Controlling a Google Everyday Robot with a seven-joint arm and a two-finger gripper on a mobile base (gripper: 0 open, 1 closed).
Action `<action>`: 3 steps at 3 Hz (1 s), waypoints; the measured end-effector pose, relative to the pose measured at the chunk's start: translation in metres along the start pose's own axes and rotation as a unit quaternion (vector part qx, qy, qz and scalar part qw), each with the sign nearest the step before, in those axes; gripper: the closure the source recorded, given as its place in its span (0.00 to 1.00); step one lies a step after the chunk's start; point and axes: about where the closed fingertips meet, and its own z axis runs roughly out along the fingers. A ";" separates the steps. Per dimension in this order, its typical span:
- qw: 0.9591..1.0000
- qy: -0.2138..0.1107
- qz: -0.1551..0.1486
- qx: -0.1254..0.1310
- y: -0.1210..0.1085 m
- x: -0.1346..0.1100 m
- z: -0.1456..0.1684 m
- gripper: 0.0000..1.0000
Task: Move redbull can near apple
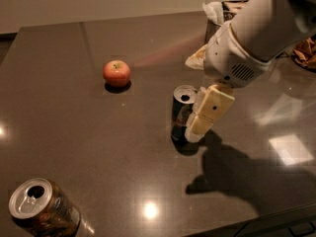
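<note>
The redbull can [181, 110] stands upright near the middle of the dark table, its silver top open. The apple [117, 73], red-orange with a small stem dimple, sits to the can's upper left, well apart from it. My gripper [196, 127] hangs down from the white arm at the right and is right against the can's right side. One cream finger [211, 110] covers part of the can; the other finger shows above the can.
A wider can with brownish-orange patterned sides [42, 212] stands at the near left corner. A metal holder with white napkins [216, 14] stands at the back right, partly behind my arm. The dark table [74, 147] has its front edge at the lower right.
</note>
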 end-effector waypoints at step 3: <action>1.000 0.012 0.002 -0.020 -0.002 0.001 0.028 0.39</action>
